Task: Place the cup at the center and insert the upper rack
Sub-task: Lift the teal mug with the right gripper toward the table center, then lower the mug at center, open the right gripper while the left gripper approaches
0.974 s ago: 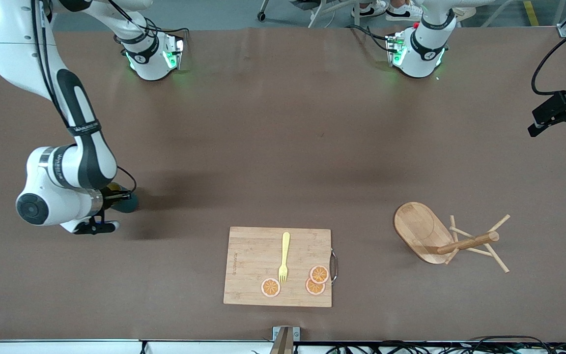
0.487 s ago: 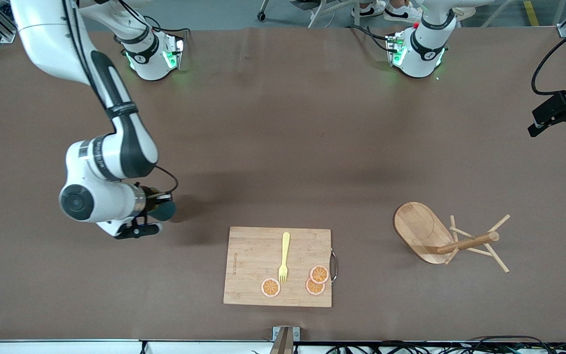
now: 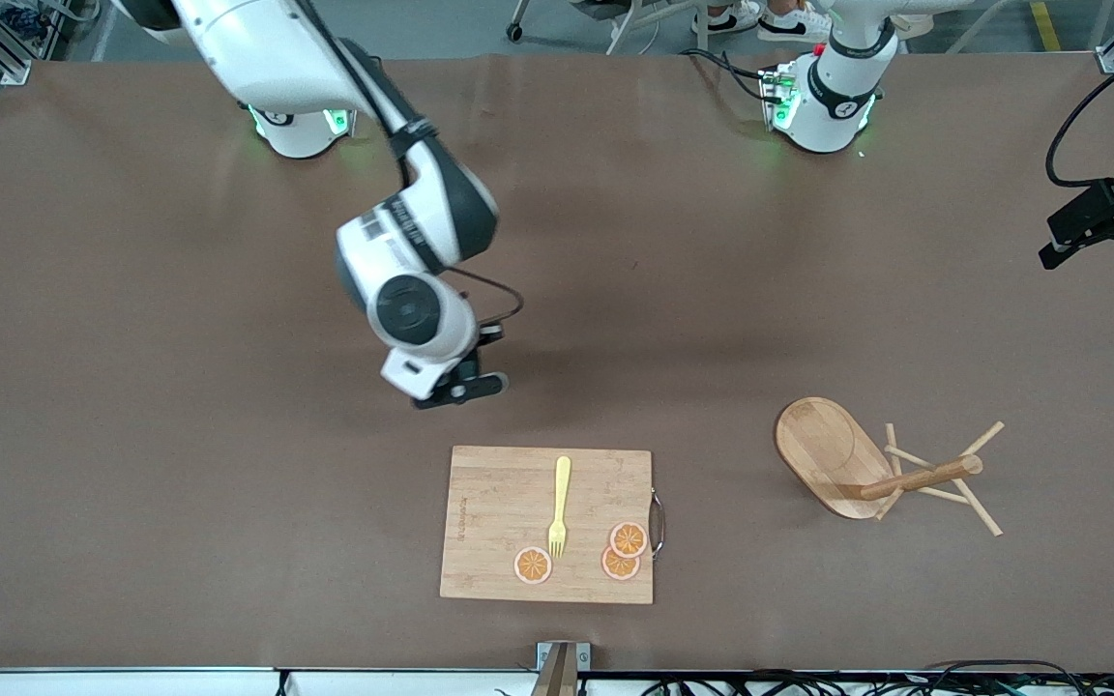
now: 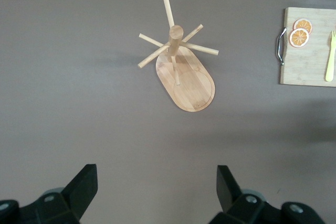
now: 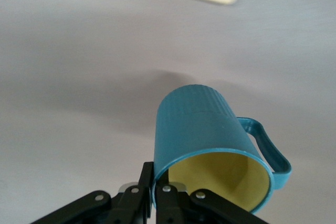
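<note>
Cutting board: one rectangular light bamboo cutting board [image 3: 547, 525] with a metal handle on its edge toward the left arm's end, lying nearest the front camera of the things listed here.
Fork: one pale yellow plastic fork [image 3: 559, 505], flat on the board, tines pointing toward the front camera.
Orange slices: three round orange slices [image 3: 621, 551] on the board; two overlap near the metal handle, one lies apart beside the fork's tines.
Upper rack: one light wooden mug-tree stand [image 3: 881, 469] with an oval base, a round post and thin crossing pegs, standing upright on the table toward the left arm's end, well apart from the board.
Cup: one small dark teal ribbed mug [image 5: 210, 145] with a mustard-yellow inside and one side handle, held up in the air over bare table just past the board's far edge, tilted; hidden under the wrist in the front view.
Right gripper: one, right gripper [image 5: 152, 190], fingers pinched tight on the cup's rim, one inside and one outside.
Left gripper: one, left gripper [image 4: 156, 187], waiting high above the rack, fingers spread wide, holding nothing.
Table: one brown table [image 3: 131, 483].
</note>
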Controlling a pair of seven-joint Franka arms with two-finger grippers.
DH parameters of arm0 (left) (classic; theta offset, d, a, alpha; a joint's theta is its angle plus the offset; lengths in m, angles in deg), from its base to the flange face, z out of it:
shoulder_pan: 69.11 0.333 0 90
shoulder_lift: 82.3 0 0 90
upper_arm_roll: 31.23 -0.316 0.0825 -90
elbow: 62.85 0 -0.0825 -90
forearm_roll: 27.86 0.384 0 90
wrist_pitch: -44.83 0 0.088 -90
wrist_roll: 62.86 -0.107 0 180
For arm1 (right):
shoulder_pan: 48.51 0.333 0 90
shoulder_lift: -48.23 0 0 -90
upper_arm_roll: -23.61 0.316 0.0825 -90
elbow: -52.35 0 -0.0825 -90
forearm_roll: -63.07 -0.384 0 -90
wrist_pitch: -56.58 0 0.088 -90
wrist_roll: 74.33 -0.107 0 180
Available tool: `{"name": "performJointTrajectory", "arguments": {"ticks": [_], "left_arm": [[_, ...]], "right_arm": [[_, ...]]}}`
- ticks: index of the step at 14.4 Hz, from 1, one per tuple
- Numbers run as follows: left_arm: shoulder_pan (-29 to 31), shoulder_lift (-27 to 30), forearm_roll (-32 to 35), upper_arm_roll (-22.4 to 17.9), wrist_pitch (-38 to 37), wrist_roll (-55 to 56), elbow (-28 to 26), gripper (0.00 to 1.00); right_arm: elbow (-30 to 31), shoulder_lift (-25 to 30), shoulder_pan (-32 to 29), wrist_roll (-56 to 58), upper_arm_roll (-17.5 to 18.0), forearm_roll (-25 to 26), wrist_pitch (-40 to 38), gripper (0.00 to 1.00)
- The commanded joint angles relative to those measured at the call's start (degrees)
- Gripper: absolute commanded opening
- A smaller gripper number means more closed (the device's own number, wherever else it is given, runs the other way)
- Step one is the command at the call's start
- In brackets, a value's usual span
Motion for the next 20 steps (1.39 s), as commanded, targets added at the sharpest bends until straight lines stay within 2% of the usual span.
{"name": "performJointTrajectory", "arguments": {"ticks": [1, 5, 7, 11, 18, 19, 20], "left_arm": [[0.23, 0.4, -0.62, 0.13, -0.06, -0.3, 0.08, 1.0], [0.23, 0.4, -0.62, 0.13, -0.06, -0.3, 0.08, 1.0], [0.15, 0.4, -0.62, 0.22, -0.06, -0.3, -0.01, 1.0], [-0.29, 0.31, -0.62, 0.31, -0.06, -0.3, 0.08, 1.0], [-1.0, -0.04, -2.28, 0.48, 0.03, 0.48, -0.18, 1.0], [-1.0, -0.47, -2.64, 0.48, 0.03, 0.49, -0.01, 1.0], [-1.0, -0.83, -3.16, 0.48, 0.03, 0.49, -0.01, 1.0]], "right_arm": [[-6.73, -4.96, 3.85, -5.65, -0.87, -0.67, -0.56, 0.0], [-7.7, -8.47, 11.06, -13.75, -0.69, -0.94, 6.02, 0.0], [-10.41, -10.75, 13.87, -15.77, -0.69, -0.94, 6.56, 0.0], [-15.25, -13.66, 15.56, -19.2, -0.25, -2.96, 6.3, 0.0], [-16.32, -15.16, 15.47, -21.32, -0.25, -4.01, 6.38, 0.03], [-16.32, -15.16, 15.38, -21.32, -0.17, -4.1, 6.73, 0.22], [-16.32, -15.16, 15.12, -21.32, -0.17, -4.1, 6.74, 0.82]]}}
